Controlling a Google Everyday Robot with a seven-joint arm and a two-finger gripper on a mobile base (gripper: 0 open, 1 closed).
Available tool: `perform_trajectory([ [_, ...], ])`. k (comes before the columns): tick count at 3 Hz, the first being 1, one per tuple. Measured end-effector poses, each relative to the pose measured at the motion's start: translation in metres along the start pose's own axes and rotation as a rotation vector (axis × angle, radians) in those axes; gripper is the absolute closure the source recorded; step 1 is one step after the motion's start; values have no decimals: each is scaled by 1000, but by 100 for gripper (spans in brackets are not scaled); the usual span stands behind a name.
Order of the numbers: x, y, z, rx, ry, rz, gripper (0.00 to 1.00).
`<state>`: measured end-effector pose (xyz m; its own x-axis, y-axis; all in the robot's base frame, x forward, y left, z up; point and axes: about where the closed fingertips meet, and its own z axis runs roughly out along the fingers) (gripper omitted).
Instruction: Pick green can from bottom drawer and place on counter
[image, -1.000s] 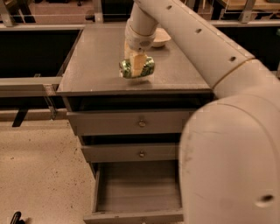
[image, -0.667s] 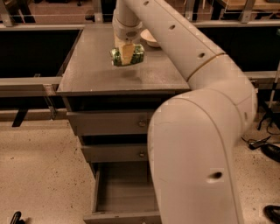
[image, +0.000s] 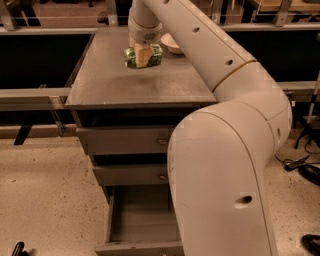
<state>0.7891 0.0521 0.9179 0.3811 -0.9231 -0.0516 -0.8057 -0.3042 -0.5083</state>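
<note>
My gripper (image: 143, 56) reaches down over the far middle of the counter (image: 110, 82) and is opening around the green can (image: 131, 56). The can lies sideways between the cream fingers, over the grey top, clear of the surface. The bottom drawer (image: 142, 222) is pulled open below and its inside looks bare. My big white arm (image: 225, 150) covers the right side of the cabinet and part of the drawer.
A cream bowl (image: 171, 44) sits on the counter just right of the can, behind my arm. Two shut knobbed drawers (image: 125, 140) are above the open one. Dark railings and benches flank the cabinet. Speckled floor lies at the left.
The arm has carried the green can left and toward the far part of the counter, and my arm now leaves more of the right side clear.
</note>
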Motion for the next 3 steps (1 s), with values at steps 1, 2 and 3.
perform_trajectory([
  [1,0,0,0,0,0,0,12],
  [2,0,0,0,0,0,0,0],
  [3,0,0,0,0,0,0,0],
])
